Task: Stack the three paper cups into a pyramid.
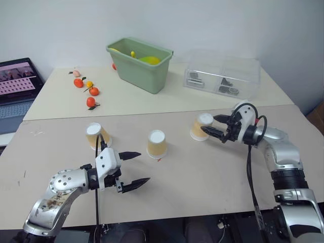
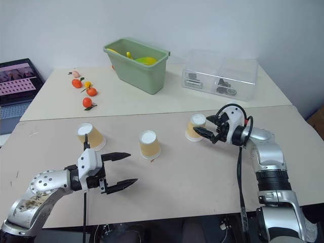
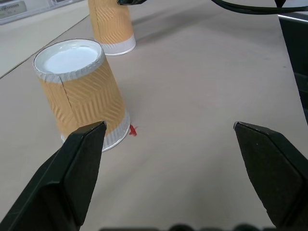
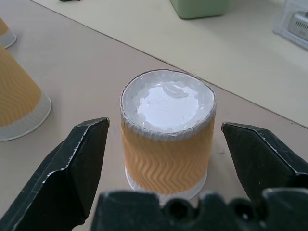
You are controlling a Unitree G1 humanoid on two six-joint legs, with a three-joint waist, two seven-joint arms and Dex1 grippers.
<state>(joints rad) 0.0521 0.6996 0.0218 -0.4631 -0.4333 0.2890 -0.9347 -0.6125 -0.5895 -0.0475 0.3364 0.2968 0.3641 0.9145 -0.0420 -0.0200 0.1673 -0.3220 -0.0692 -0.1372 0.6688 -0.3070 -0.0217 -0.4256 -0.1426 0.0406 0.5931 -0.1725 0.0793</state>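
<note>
Three paper cups stand upside down in a row on the near table: the left cup (image 1: 97, 135), the middle cup (image 1: 157, 144) and the right cup (image 1: 201, 126). All have tan ribbed sides and white bases. My right gripper (image 1: 215, 125) is open, level with the right cup (image 4: 166, 139); one finger stands on each side of it, with gaps between pads and cup. My left gripper (image 1: 144, 166) is open and empty, hovering near the front edge, just short of the middle cup (image 3: 82, 91).
On the far table sit a green bin (image 1: 142, 63) with yellow items, a clear plastic box (image 1: 223, 76) and several small orange fruits (image 1: 91, 93). A laptop (image 1: 17, 86) stands at the far left. A small red mark (image 3: 133, 130) lies by the middle cup.
</note>
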